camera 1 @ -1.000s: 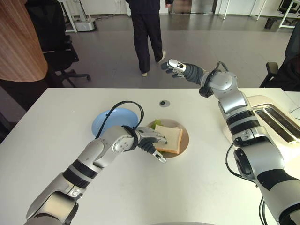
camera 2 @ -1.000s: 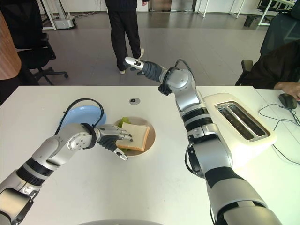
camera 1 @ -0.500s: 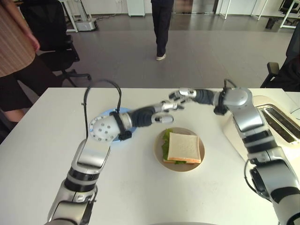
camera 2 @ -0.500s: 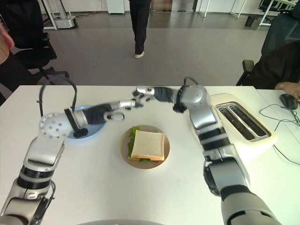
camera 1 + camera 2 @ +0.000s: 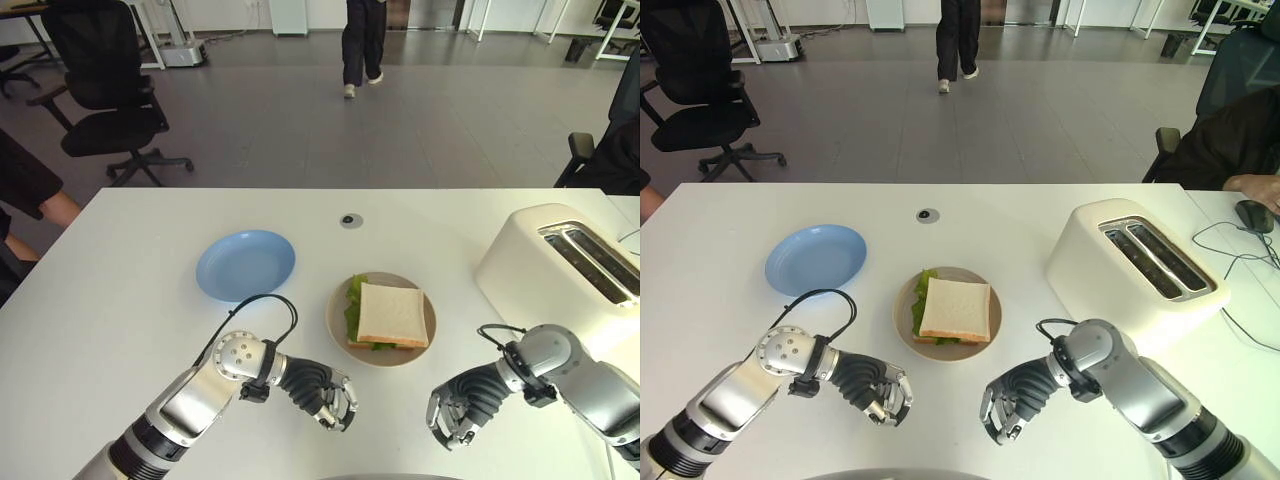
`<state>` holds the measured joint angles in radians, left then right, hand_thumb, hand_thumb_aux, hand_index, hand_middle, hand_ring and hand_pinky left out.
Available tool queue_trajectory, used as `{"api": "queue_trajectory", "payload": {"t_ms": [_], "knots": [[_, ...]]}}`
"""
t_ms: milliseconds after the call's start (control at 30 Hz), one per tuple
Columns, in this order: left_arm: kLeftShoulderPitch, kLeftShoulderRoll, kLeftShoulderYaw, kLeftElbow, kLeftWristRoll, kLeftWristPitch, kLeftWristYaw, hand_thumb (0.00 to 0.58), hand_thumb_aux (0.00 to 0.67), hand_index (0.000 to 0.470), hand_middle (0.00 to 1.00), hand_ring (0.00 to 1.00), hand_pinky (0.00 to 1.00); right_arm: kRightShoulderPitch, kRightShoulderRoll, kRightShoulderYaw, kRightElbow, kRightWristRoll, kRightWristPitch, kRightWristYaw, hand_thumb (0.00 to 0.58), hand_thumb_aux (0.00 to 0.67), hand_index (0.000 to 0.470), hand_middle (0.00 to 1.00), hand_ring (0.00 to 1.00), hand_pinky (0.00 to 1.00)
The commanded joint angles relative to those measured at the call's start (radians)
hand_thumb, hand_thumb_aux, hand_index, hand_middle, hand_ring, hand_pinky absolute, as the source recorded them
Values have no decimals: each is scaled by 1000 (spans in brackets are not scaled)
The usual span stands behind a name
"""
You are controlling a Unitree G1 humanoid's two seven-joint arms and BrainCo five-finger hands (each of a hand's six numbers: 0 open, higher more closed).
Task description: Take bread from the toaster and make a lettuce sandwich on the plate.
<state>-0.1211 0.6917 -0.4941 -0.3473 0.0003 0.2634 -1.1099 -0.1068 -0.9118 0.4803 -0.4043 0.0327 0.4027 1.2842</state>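
Judging from how things lie, the build looks finished. The sandwich (image 5: pixel 392 315) sits on the plate (image 5: pixel 335 325), its top slice of bread lying flat over lettuce (image 5: pixel 353 312) that peeks out along the plate's left side.

The left hand (image 5: pixel 322 393) is low over the table (image 5: pixel 130 300), nearer the robot than the plate and off its left corner. Its fingers are curled in together and hold nothing. The right hand (image 5: pixel 458 405) mirrors it off the plate's right corner, fingers likewise curled in on nothing. Neither hand touches the plate or the sandwich.

The toaster (image 5: pixel 530 265) stands to the plate's right, apart from it, and its slots look dark, so I judge no slice is left to fetch. A blue plate (image 5: pixel 245 265) lies to the plate's left and a little farther back.

Little seems left to call for, then. The hands should push the plate back, away from the robot. That would need the fingers kept curled in and a light touch.
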Motion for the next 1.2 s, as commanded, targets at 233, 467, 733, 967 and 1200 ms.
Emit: {"api": "queue_trajectory", "payload": {"t_ms": [233, 467, 733, 967, 1200], "knots": [[-154, -164, -36, 327, 237, -264, 284, 580, 670, 470, 1000, 1000, 1000, -73, 170, 79, 306, -300, -226, -315, 580, 670, 470, 1000, 1000, 1000], [-312, -276, -17, 608, 310, -450, 452, 580, 670, 470, 1000, 1000, 1000, -183, 288, 25, 522, -340, -260, -478, 580, 670, 470, 1000, 1000, 1000], [-581, -407, 15, 1114, 376, -630, 660, 580, 670, 470, 1000, 1000, 1000, -338, 438, -43, 825, -306, -266, -570, 580, 670, 470, 1000, 1000, 1000], [-585, -412, 46, 1173, 312, -634, 524, 580, 670, 470, 1000, 1000, 1000, -321, 448, -140, 730, -190, -219, -504, 580, 670, 470, 1000, 1000, 1000], [-325, -194, 202, 397, -62, -264, 149, 578, 636, 446, 0, 0, 0, -294, 399, -429, 187, 222, 127, -373, 237, 155, 109, 941, 941, 941]]}}
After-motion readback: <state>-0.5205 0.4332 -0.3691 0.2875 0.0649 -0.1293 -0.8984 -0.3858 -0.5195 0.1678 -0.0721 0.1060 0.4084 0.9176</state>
